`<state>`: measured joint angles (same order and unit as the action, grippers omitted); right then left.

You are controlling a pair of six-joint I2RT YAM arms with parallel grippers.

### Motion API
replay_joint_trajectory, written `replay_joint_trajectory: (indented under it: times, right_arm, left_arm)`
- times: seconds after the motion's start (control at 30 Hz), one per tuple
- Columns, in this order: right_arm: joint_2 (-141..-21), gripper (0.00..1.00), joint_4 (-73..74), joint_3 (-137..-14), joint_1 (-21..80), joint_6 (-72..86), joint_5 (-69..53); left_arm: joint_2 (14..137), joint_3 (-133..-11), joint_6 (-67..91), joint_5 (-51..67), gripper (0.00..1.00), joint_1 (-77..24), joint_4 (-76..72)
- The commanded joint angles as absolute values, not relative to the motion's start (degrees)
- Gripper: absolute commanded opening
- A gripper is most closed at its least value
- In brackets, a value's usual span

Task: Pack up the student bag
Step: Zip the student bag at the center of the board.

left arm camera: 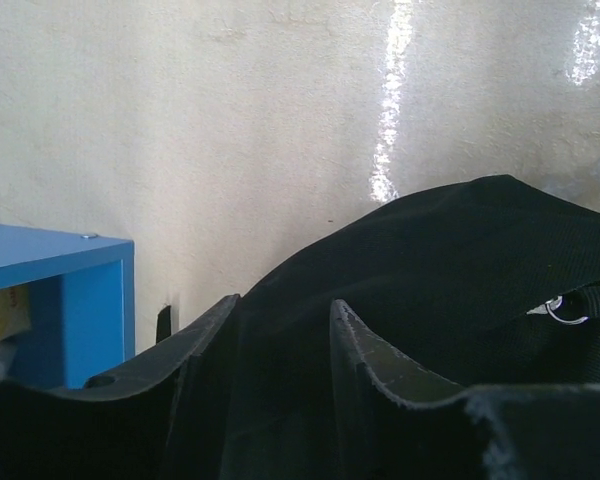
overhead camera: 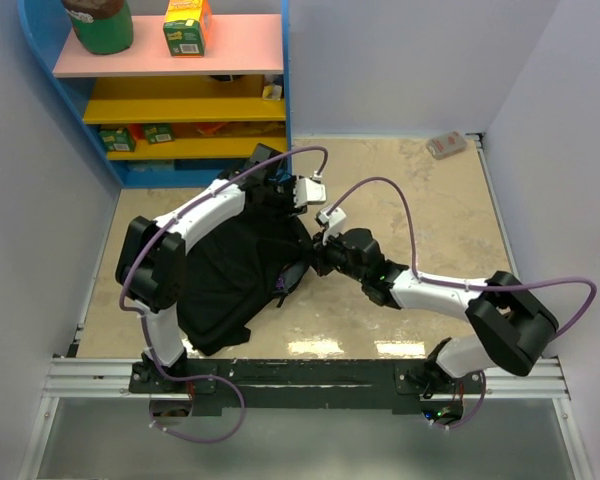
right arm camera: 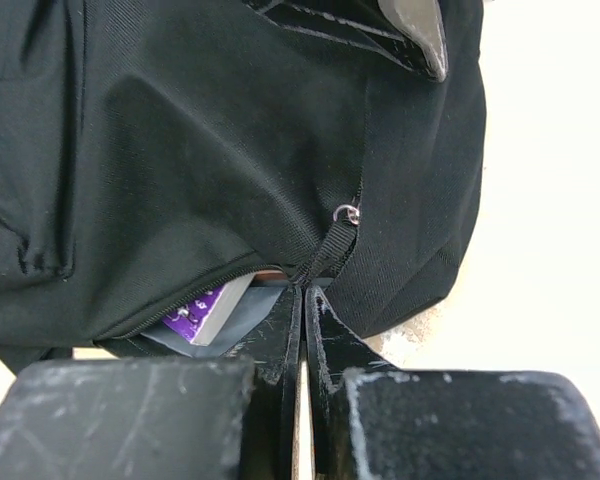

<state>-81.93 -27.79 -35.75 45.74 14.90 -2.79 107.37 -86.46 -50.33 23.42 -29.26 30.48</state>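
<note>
The student bag is matt black woven cloth with a fine, visible weave, and its zip pull is ribbed webbing hung on a shiny metal ring. The fingers of the right gripper look like dull black plastic, scuffed pale along the edges. The table is a pale, mottled, stone-like surface, smooth and glossy enough to throw bright glare.

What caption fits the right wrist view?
Right gripper shut on the zipper pull of the black backpack, a purple book showing through the opening.
</note>
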Motion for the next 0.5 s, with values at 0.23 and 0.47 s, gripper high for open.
replay_joint_trajectory:
  times: [0.23, 0.47]
  right_arm:
    - [-74.62, 0.0, -26.46, -33.93, 45.62, 14.94, -5.36]
    - [-72.16, 0.0, -27.51, -28.4, 47.19, 19.15, -7.47]
  left_arm:
    - [108.63, -86.22, -51.77, 24.0, 0.18, -29.79, 28.04]
    - [109.51, -87.18, -49.75, 21.89, 0.0, -29.71, 24.88]
